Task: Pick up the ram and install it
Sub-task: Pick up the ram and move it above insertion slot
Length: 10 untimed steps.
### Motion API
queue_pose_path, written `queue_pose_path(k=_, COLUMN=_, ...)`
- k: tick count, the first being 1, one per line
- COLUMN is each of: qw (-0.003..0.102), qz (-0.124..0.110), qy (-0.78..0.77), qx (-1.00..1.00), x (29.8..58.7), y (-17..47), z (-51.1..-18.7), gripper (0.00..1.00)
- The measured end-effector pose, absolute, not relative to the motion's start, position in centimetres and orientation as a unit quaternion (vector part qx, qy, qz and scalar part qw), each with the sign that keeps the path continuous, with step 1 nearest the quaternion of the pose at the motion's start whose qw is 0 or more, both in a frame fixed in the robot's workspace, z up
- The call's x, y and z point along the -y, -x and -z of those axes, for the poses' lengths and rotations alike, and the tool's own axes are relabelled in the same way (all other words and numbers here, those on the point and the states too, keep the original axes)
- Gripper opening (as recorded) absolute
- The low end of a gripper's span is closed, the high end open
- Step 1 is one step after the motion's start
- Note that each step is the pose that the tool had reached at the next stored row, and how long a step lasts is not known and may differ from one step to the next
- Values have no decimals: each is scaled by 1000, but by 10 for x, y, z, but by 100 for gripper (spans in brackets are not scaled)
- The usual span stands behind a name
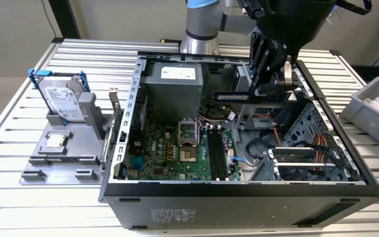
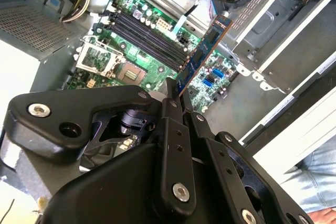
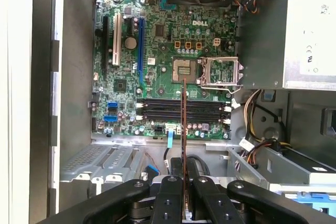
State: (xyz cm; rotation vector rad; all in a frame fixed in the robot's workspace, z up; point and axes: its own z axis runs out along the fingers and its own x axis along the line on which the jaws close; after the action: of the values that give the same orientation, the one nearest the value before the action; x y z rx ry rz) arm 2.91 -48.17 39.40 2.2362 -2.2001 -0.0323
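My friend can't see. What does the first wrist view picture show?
The tool grips the ram, seen edge-on, over the green motherboard inside an open computer case. The black memory slots on the board look empty.

Arm: grey and silver column (image 1: 199, 24) stands upright at the table's (image 1: 77, 54) far edge.
Wrist: black housing (image 1: 295, 17) sits at the exterior view's right of the column and tilts downward.
Gripper: the gripper (image 1: 268, 91) hangs pointing down, above the inside of the open case (image 1: 242, 190).
Fingers: black fingers (image 3: 172, 192) are pressed together near the middle of the ram (image 1: 239, 97).
Grip: in the first wrist view the ram (image 3: 185, 129) sits edge-on, centred between both fingers.
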Motion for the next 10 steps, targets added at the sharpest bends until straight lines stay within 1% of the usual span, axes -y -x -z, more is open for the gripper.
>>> queue_pose_path(k=10, qw=2, qz=10, qy=-713, qx=701, x=474, y=-29, z=-394, gripper=0)
